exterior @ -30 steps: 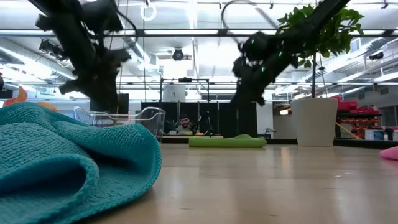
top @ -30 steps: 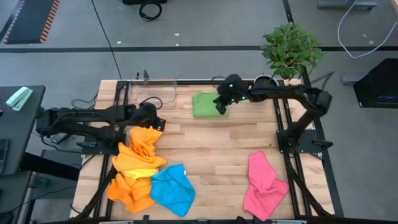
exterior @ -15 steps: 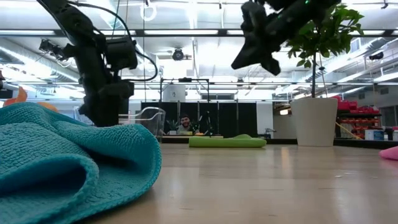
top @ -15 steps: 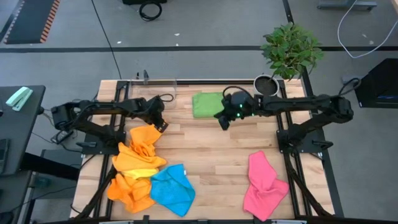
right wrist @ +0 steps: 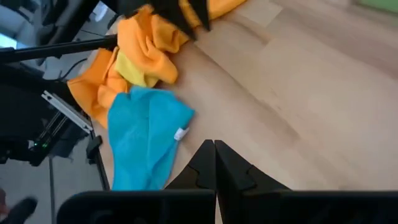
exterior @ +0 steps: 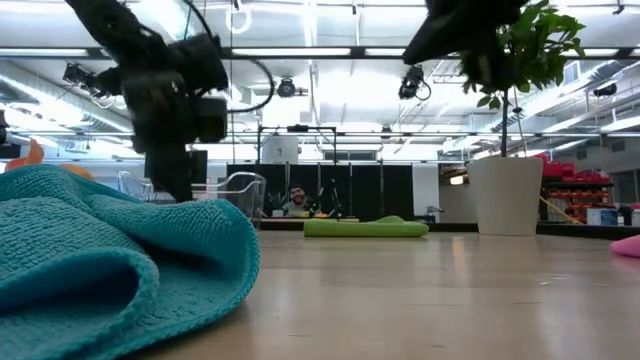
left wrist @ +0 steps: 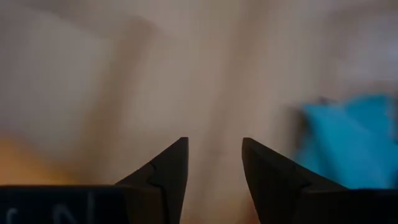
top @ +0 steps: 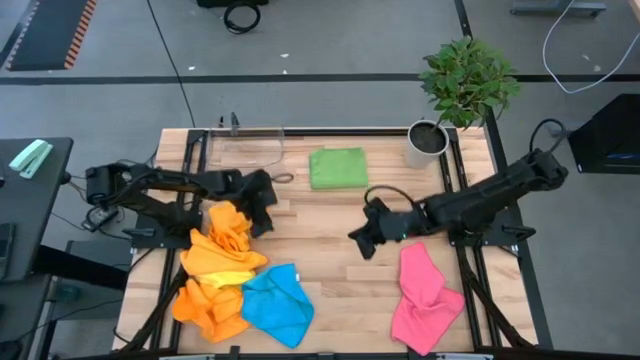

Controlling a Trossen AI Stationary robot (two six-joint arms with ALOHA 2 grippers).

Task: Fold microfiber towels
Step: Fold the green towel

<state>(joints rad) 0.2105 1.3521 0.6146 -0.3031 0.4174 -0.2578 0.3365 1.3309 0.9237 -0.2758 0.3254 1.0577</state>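
Note:
A folded green towel (top: 337,167) lies flat at the far middle of the table. A crumpled heap of orange towels (top: 222,250), with some yellow (top: 230,279) showing, fills the near left. A blue towel (top: 275,305) lies bunched beside it, and a pink towel (top: 425,295) is crumpled at the near right. My left gripper (top: 262,207) hovers open by the heap's far right edge, with nothing between its fingers (left wrist: 214,155). My right gripper (top: 358,240) hangs shut over bare wood mid-table (right wrist: 215,149), holding nothing.
A clear plastic tray (top: 245,146) stands at the far left edge. A potted plant (top: 432,138) stands at the far right. Bare wood lies in the table's middle between the towels. The low view has the blue towel (exterior: 110,260) filling its foreground.
My right gripper has left the green towel and swung toward the near edge, out over the table's middle, staying shut. The green towel stays flat where it was. My left gripper has dipped and rolled, drifting slightly right and nearer beside the orange heap.

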